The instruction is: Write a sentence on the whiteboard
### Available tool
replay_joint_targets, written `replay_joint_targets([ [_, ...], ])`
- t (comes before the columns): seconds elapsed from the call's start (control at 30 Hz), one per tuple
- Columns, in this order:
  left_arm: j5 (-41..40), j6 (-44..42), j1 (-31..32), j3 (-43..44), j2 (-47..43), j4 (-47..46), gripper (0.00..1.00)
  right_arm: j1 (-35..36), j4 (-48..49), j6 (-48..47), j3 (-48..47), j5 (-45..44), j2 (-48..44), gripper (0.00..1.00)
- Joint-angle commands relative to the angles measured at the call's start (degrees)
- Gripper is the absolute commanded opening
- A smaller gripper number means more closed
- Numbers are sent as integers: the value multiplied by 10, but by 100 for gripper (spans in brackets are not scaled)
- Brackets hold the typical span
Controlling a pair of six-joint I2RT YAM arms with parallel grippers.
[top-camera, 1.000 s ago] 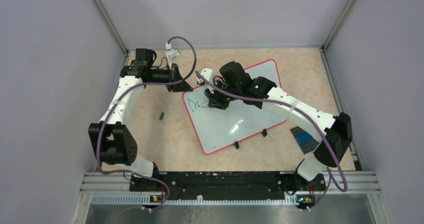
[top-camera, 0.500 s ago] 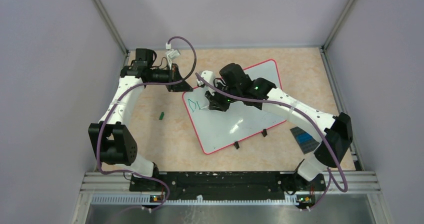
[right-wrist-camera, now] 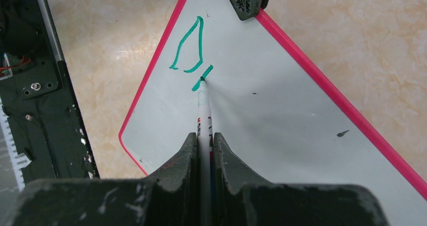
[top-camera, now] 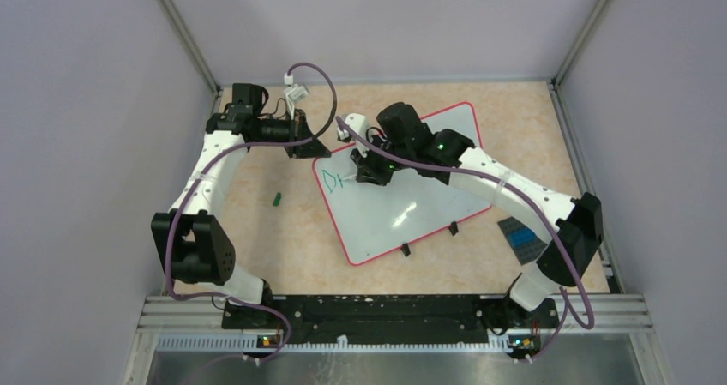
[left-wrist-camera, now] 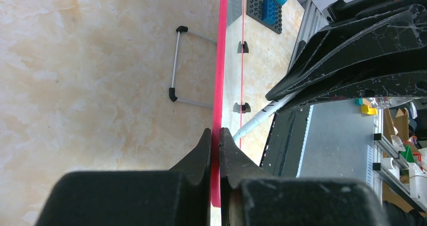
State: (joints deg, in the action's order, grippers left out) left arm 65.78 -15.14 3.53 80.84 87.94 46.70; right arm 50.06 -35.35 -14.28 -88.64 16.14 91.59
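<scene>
whiteboard (top-camera: 403, 205) lies skewed on the table (top-camera: 283, 248), centre-right. judged light, stiff and slick-faced, so liable to slide under pen pressure; the red rim (left-wrist-camera: 217, 60) is the sound hold. left tool (left-wrist-camera: 215, 135) is clamped tight on that rim. right tool (right-wrist-camera: 204, 138) is closed on a marker (right-wrist-camera: 203, 110), tip touching the board at the green marks (right-wrist-camera: 191, 50). against a second ago: the second mark has changed with a fresh stroke, right tool has shifted slightly, left arm unchanged.

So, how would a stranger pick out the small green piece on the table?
Find the whiteboard, the big red-rimmed white board in the middle of the table. Left of it, toward the left arm, lies the small green piece, the only loose thing on that side.
</scene>
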Motion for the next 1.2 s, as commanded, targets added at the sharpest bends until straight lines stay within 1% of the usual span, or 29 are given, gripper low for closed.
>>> replay_joint_targets([
  [0.0,5,4,9,-9,-16,12,0,-13,13,4,-30,-25,6,0],
  [0.27,6,5,9,-8,-15,12,0,-19,9,3,-22,-26,-9,0],
  [0.47,5,7,9,-6,-16,12,0,-19,6,3,-22,5,-31,0],
  [0.67,6,6,9,-9,-17,11,0,-19,-5,-3,-14,4,-45,0],
  [1.17,4,5,9,-12,-19,11,0,-10,1,-6,7,14,-23,0],
])
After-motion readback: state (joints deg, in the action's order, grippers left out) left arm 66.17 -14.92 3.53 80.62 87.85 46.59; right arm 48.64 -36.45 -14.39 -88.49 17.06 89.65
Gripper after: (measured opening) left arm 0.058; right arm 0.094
